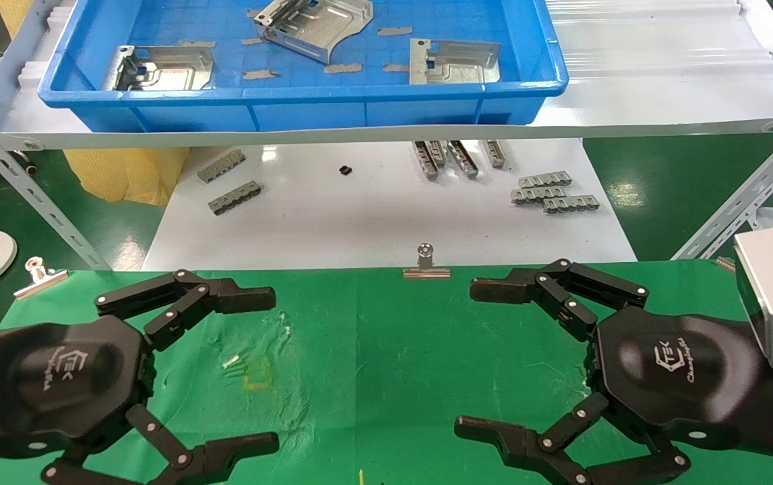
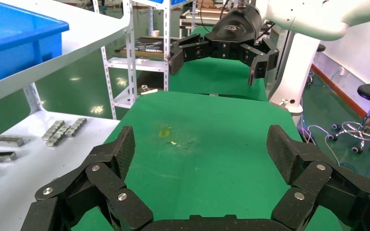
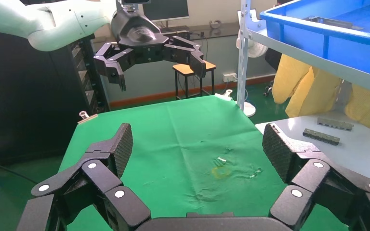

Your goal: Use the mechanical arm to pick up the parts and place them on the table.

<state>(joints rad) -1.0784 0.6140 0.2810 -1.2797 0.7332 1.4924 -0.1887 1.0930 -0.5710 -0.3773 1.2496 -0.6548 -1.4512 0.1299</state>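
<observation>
Three silvery sheet-metal parts lie in the blue bin (image 1: 292, 111) on the shelf: one at the left (image 1: 160, 67), one in the middle (image 1: 312, 23), one at the right (image 1: 452, 60). The green cloth table (image 1: 373, 350) holds no part. My left gripper (image 1: 261, 370) hangs open and empty over the table's left side, also in the left wrist view (image 2: 202, 149). My right gripper (image 1: 480, 358) hangs open and empty over its right side, also in the right wrist view (image 3: 197, 144). Both face each other, well short of the bin.
A white ribbed shelf (image 1: 662, 81) carries the bin above a glossy white tabletop (image 1: 373, 215) with grey comb-like strips (image 1: 554, 192). Binder clips (image 1: 426, 263) grip the green cloth's far edge. Slanted shelf struts (image 1: 29, 188) stand at both sides.
</observation>
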